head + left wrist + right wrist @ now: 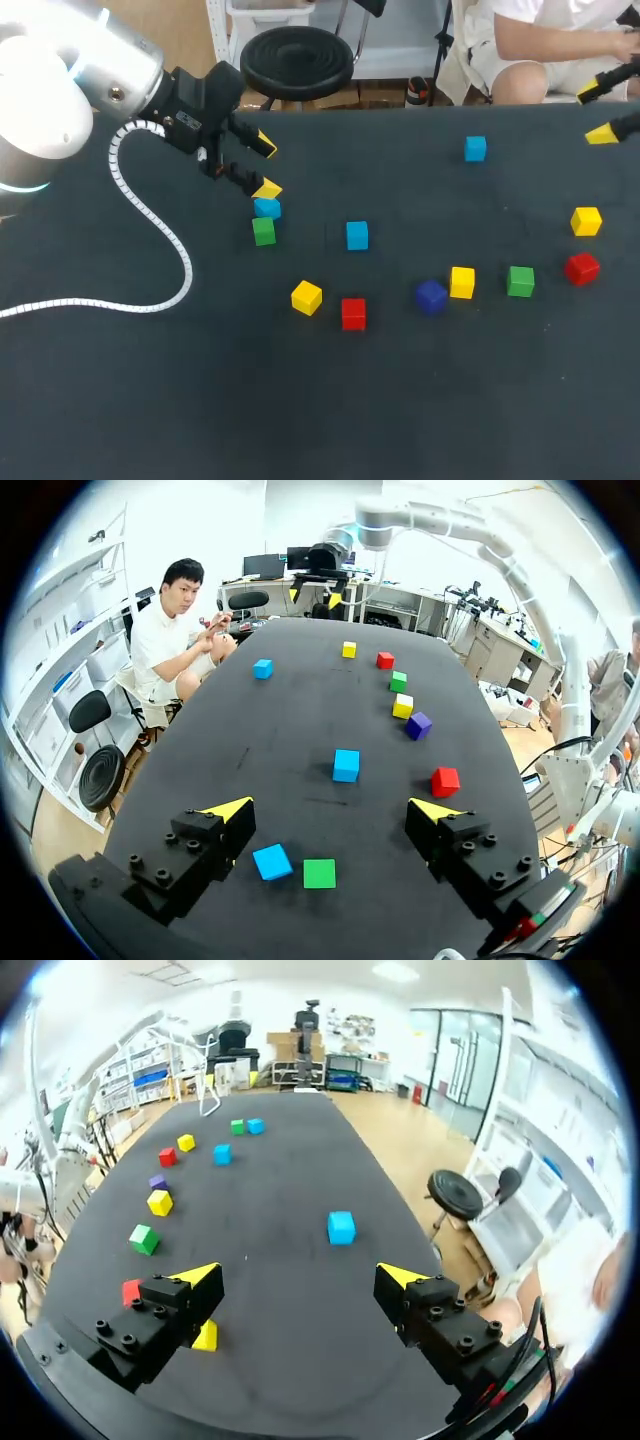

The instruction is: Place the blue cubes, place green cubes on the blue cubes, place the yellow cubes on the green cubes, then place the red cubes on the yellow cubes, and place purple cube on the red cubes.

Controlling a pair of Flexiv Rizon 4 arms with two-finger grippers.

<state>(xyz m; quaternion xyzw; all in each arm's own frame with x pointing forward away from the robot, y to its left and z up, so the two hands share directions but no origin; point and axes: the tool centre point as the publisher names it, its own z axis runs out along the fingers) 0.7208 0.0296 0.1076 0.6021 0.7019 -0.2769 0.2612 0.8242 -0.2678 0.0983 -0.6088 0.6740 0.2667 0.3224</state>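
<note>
My left gripper [262,165] hangs open just behind a blue cube [267,208] that touches a green cube [263,231]; in the left wrist view both lie under its open fingers, blue cube [272,861] beside green cube [319,873]. A second blue cube [357,235] sits mid-table, a third [475,149] at the far right. My right gripper [597,113] is open at the far right edge, empty, with that third blue cube [341,1227] ahead of it. The purple cube [430,296] rests on the table next to a yellow cube [461,282].
Loose on the table: a yellow cube [306,297] and red cube [353,313] near the front middle, a green cube [520,281], red cube [582,268] and yellow cube [586,221] at the right. The left arm's white cable [150,235] trails across the left side.
</note>
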